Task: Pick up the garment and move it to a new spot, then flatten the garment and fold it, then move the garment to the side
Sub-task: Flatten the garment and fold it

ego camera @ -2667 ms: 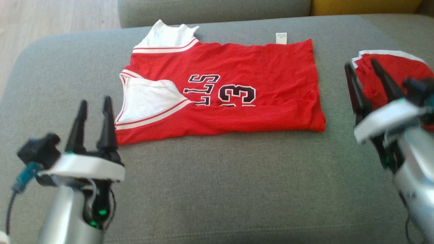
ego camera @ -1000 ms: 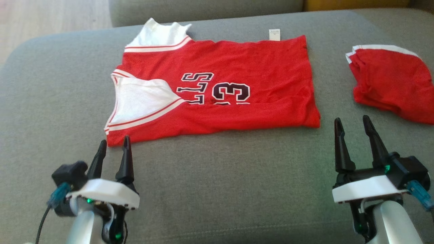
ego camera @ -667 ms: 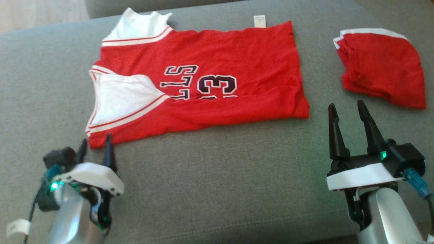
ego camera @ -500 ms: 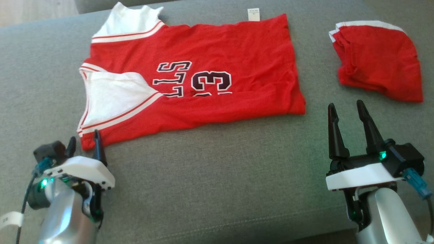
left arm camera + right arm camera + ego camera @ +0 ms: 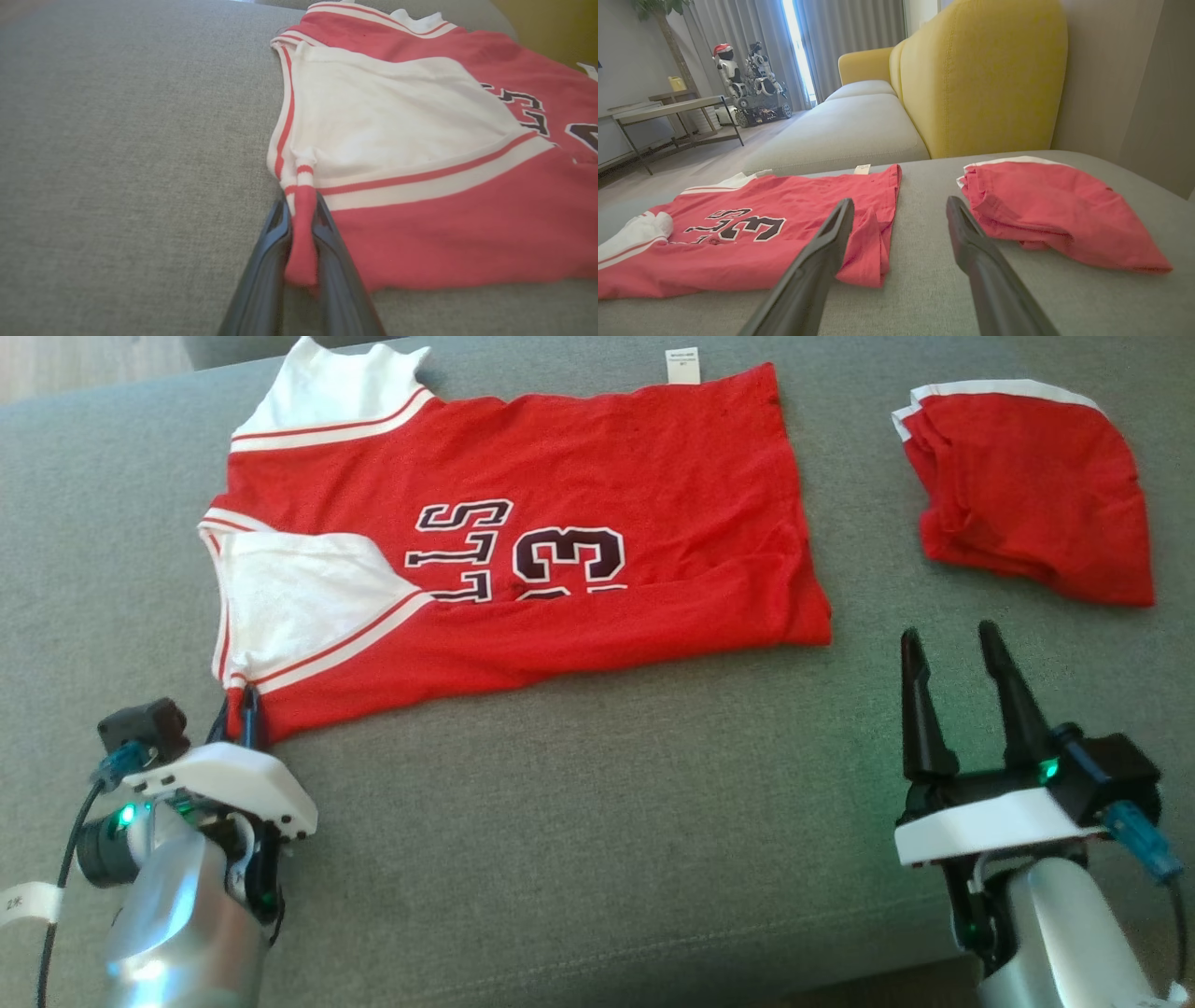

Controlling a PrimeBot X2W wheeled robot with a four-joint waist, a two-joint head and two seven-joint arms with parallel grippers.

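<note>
My left gripper (image 5: 301,205) pinches the near corner of the red jersey (image 5: 597,457); my right gripper (image 5: 948,635) hangs open, a folded red garment (image 5: 1036,495) just beyond it.

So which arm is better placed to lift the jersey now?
Left. The left gripper is shut on the near shoulder corner of the jersey; the right gripper stands open, clear of the cloth.

My head camera: high, looking down on the grey cushion (image 5: 597,821). Left wrist: low, close against the jersey (image 5: 444,224) corner. Right wrist: low, farther back. All three share the jersey.
</note>
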